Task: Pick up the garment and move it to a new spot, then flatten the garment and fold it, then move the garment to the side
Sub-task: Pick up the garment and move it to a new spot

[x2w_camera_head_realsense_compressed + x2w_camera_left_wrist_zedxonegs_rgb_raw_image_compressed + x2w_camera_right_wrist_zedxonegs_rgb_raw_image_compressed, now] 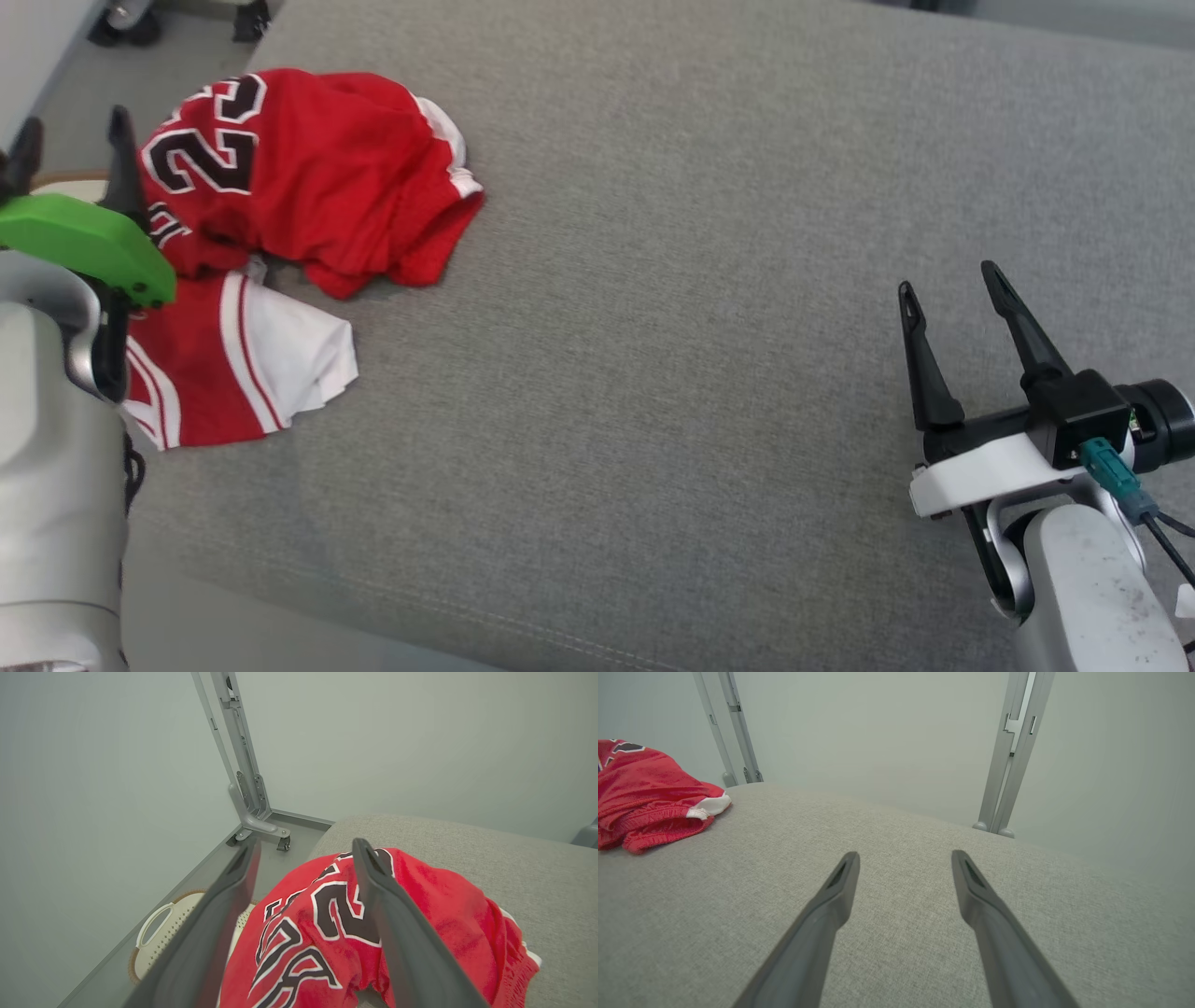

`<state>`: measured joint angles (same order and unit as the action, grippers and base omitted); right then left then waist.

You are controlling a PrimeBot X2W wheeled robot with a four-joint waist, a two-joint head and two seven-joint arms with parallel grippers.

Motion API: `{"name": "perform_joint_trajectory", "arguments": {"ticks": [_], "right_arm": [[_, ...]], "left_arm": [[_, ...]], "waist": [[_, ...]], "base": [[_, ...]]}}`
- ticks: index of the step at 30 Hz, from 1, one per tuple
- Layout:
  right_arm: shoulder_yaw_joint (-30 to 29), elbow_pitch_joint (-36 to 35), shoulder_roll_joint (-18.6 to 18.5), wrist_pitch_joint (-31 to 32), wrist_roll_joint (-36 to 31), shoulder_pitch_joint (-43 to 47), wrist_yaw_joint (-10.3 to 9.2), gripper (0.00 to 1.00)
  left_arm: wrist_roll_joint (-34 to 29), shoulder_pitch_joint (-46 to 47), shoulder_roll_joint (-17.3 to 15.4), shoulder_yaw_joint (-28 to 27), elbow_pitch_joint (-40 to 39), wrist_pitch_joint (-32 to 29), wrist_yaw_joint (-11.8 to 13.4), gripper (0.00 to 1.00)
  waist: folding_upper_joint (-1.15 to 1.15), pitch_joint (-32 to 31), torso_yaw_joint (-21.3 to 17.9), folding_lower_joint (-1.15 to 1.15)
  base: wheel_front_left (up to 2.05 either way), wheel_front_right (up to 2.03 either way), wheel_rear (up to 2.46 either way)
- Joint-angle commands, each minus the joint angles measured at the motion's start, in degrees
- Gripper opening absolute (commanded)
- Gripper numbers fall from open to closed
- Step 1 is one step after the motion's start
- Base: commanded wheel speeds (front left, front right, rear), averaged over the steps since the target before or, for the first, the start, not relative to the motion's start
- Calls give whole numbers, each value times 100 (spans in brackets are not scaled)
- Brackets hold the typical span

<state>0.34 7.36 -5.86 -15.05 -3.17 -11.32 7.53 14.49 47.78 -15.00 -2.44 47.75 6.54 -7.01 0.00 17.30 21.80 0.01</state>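
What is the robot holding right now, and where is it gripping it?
Nothing: left gripper and right gripper both stand open, the left beside the red jersey.

My left forearm (47,467) hides the garment's (327,177) nine-o'clock edge. In my left wrist view, a finger (210,933) and red cloth cover part of the basket (163,933) at seven o'clock.

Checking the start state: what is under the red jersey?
The jersey lies crumpled on the grey cushion, near its left edge. Its folds hide whatever may lie beneath. A white basket sits on the floor beyond that edge.
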Motion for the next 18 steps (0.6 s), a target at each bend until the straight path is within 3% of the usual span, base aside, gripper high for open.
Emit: {"name": "perform_joint_trajectory", "arguments": {"ticks": [1,7,8,10,14,18], "right_arm": [[-22,-48,-34,-20,-23,-173,-8,100],[-104,-107,-46,-20,-41,-288,-8,100],[-125,-104,-35,-20,-39,-282,-8,100],[-155,-90,-14,-20,-42,-246,-8,100],[-185,-13,56,-18,-5,-102,-8,100],[-236,42,133,-18,70,74,-7,100]], "left_arm": [[16,259,-73,-15,201,-31,22,100],[149,815,-329,-83,1220,-271,37,100],[179,867,-351,-102,1382,-343,27,74],[91,962,-494,-64,1597,-391,124,0],[-44,1048,-658,97,1844,-341,150,0],[-134,1151,-773,196,1736,106,128,0]], "waist": [[0,1392,-1047,-1],[0,1631,-1260,-1],[0,1615,-1283,-1],[0,1574,-1296,-1],[0,1329,-1287,-1],[0,921,-1205,-1]], "base": [[0,0,0],[0,0,0],[0,0,0],[0,0,0],[0,0,0],[0,0,0]]}}
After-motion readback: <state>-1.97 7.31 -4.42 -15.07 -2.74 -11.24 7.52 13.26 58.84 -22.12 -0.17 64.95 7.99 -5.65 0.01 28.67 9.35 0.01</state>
